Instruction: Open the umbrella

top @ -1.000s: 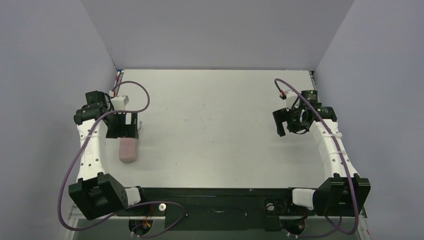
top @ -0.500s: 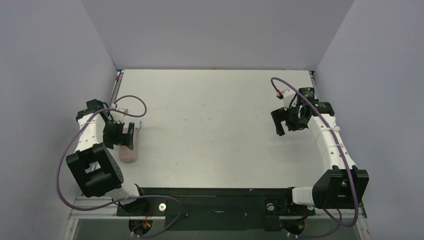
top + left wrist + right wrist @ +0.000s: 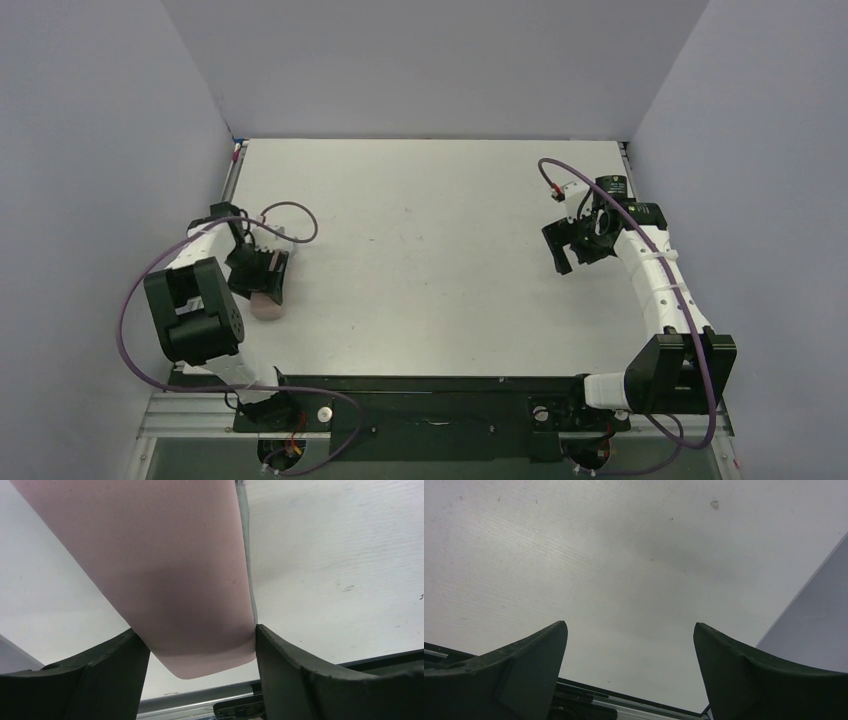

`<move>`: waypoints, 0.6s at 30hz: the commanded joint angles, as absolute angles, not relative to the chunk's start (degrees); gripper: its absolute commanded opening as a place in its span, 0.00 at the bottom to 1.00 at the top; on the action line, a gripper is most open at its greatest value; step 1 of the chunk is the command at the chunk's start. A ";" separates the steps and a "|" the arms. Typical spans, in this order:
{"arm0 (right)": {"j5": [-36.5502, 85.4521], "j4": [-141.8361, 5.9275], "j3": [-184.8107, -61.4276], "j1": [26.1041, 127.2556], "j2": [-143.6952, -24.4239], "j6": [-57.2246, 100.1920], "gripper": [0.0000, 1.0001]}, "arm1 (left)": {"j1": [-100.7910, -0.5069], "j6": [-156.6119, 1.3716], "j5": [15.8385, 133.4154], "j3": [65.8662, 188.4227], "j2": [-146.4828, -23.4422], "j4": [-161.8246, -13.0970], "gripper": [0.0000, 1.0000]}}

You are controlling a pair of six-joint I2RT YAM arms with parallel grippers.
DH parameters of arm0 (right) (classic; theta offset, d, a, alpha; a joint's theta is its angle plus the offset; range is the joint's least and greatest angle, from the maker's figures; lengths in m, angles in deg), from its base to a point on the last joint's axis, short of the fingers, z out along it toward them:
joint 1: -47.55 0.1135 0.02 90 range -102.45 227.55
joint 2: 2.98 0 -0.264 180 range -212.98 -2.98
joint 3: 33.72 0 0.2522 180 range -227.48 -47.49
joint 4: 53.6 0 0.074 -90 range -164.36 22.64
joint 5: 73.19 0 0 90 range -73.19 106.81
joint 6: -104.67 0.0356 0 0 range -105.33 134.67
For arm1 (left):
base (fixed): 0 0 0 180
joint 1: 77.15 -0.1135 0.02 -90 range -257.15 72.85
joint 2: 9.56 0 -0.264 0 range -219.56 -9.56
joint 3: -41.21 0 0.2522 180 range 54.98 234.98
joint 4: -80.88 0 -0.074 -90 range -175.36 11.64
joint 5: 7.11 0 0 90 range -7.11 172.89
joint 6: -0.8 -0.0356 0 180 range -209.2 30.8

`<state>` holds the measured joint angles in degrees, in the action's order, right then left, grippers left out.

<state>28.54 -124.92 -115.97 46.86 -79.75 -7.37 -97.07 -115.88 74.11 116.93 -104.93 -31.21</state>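
Left wrist view: left pincer (image 3: 199, 632) clamps the pink case (image 3: 165, 565) across its width, the case's long axis slanting to the upper left. Umbrella unseen, presumably inside. Right pincer (image 3: 629, 624) gapes, well apart from the case.

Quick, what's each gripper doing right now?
Left gripper: closed on the pink case.
Right gripper: open, holding nothing.

Smooth, matt pink case (image 3: 175, 570) fills the frame's upper left, on a matt white table (image 3: 340, 555), finely grained and scuffed; the right gripper (image 3: 629, 625) has dull black plastic-looking fingers (image 3: 514, 670).
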 commanded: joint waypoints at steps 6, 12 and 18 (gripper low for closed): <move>26.35 -126.09 -116.00 45.33 -79.40 -9.88 0.92 | -74.83 -106.65 72.75 117.27 -108.79 -39.06 0.59; 26.00 -127.83 -114.39 42.96 -78.13 -11.36 0.92 | -58.96 -102.75 73.55 122.52 -114.15 -39.34 0.58; 27.17 -130.94 -114.15 38.96 -77.73 -13.89 0.92 | -45.89 -108.64 76.65 131.68 -121.89 -38.96 0.58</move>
<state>26.90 -128.48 -114.01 41.44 -79.58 -11.42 -52.20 -105.36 77.92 128.51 -114.90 -34.11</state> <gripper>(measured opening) 0.922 0.650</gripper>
